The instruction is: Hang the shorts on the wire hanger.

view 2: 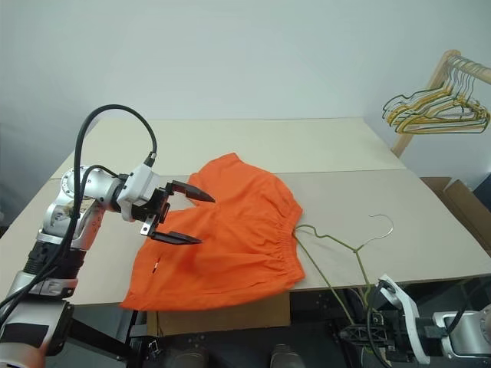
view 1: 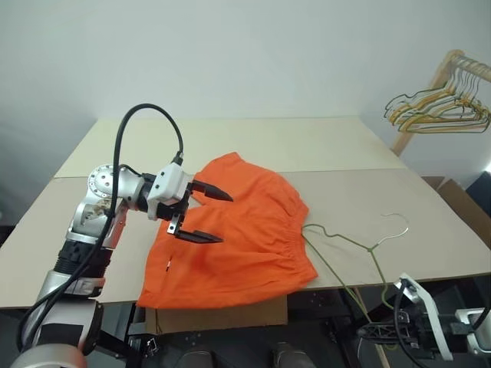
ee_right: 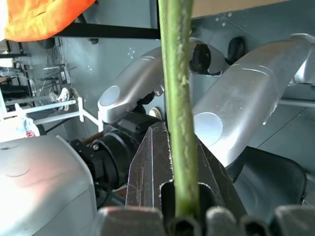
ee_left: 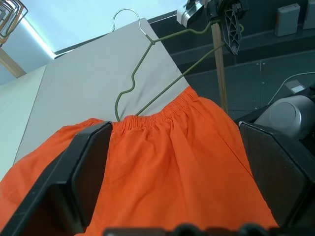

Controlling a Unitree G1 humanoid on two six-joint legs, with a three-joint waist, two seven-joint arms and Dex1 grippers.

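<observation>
Bright orange shorts (view 1: 238,238) lie spread on the beige table (view 1: 307,146), their front hem drooping over the near edge. My left gripper (view 1: 225,218) hovers open just above the shorts' left half, with nothing between its fingers (ee_left: 83,172). The wire hanger (view 1: 349,241), thin and olive-grey, lies to the right of the gathered waistband. Its hook (view 1: 399,222) rests on the table and one corner touches the waistband. Its long side runs off the table's front edge. Below that edge my right gripper (view 1: 374,331) is shut on the hanger's wire (ee_right: 177,98).
A bunch of gold and green wire hangers (view 1: 441,107) hangs on a wooden rack at the back right. A cardboard box (view 1: 464,203) stands beyond the table's right side. A cardboard panel (view 1: 222,314) sits under the front edge below the shorts.
</observation>
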